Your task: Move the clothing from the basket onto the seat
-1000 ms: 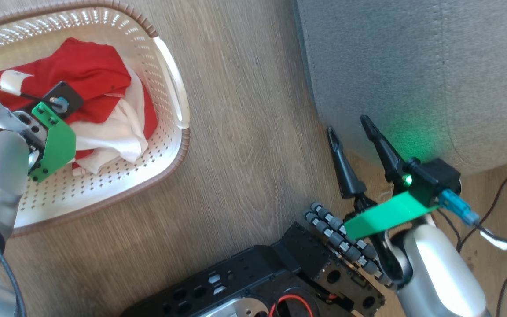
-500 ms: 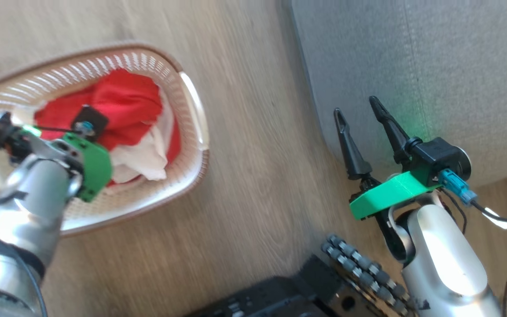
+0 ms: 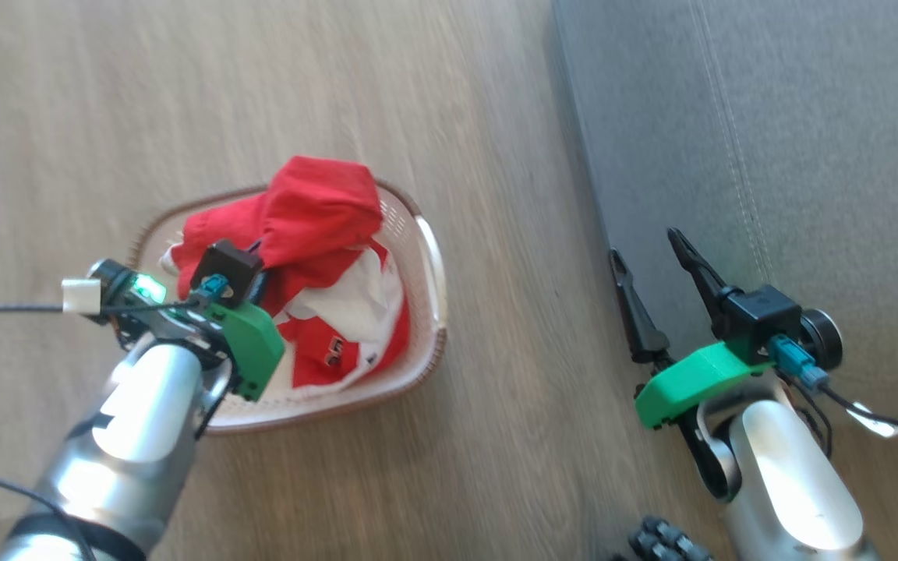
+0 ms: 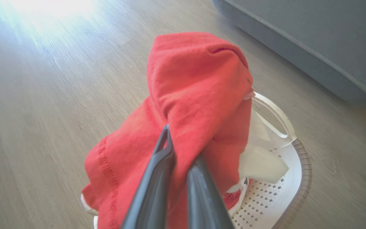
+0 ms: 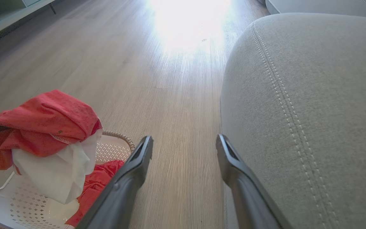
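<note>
Clothing (image 4: 199, 89) raised from basket (image 4: 303, 171) | left gripper (image 4: 179, 149) clamped | floor (image 3: 511, 234) before seat (image 3: 768, 117)

Open floor (image 3: 511, 234) between the basket (image 3: 440, 343) and the seat (image 3: 807, 140), room to pass; the seat's front wall stands close beside my spread right pincer (image 3: 644, 243).

clothing (image 3: 316, 202) over basket (image 3: 440, 343) | right gripper (image 3: 644, 243) fingers spread, at seat (image 3: 807, 156) edge

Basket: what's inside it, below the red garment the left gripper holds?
Visible: white fabric hangs into the basket; a red piece with a dark printed patch lies on the perforated base. What is beneath them, and behind the held red garment and left gripper, is covered.
</note>
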{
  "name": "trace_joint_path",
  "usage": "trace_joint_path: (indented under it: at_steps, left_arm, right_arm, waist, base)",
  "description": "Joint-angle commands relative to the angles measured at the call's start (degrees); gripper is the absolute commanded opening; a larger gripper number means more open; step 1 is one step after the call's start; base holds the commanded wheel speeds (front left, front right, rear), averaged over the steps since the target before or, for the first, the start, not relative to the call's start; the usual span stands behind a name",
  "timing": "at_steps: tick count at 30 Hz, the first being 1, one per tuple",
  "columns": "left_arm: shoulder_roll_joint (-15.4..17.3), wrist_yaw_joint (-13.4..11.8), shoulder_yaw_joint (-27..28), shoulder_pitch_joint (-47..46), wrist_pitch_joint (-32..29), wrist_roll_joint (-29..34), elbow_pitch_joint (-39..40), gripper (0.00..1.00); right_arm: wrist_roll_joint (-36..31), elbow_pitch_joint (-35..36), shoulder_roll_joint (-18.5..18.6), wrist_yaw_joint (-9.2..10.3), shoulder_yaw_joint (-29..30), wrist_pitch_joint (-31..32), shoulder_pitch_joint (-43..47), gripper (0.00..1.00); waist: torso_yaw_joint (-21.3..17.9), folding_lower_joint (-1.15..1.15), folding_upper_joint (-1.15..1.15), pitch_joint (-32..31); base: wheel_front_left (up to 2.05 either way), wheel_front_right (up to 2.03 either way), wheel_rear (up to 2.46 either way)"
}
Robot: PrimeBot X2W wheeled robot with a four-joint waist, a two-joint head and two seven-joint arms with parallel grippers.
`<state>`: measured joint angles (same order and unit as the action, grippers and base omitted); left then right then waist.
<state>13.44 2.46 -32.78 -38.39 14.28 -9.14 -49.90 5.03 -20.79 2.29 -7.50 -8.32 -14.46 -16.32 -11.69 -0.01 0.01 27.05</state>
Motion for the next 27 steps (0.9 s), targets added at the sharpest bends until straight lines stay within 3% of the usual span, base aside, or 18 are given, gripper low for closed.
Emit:
trace_joint_path:
  at_steps: [1, 12, 27]
  left_arm:
    - [0.63, -0.82, 2.94, 0.51, 0.71, -0.46, 3.58, 0.00]
    - [-2.58, -1.36, 13.25, 9.59, 0.72, -0.25, 21.87, 0.00]
    - [-9.31, 0.98, 27.92, 19.10, 0.72, 0.58, 44.48, 0.00]
  right_arm:
    - [-0.49, 1.08, 0.59, 0.01, -0.52, -0.54, 1.41, 1.00]
    - [-1.57, 1.82, 0.59, 0.01, 0.77, -0.54, 4.32, 1.00]
    - [-0.76, 6.74, 0.59, 0.01, -1.06, -0.54, 10.57, 1.00]
  waist:
    - [3.18, 0.01, -0.01, -4.36]
    - [7.39, 0.01, -0.01, -12.98]
    - [10.49, 0.01, -0.01, -23.47]
  base:
    - [0.00, 0.00, 0.00]
    - [0.00, 0.00, 0.00]
    - [0.00, 0.00, 0.00]
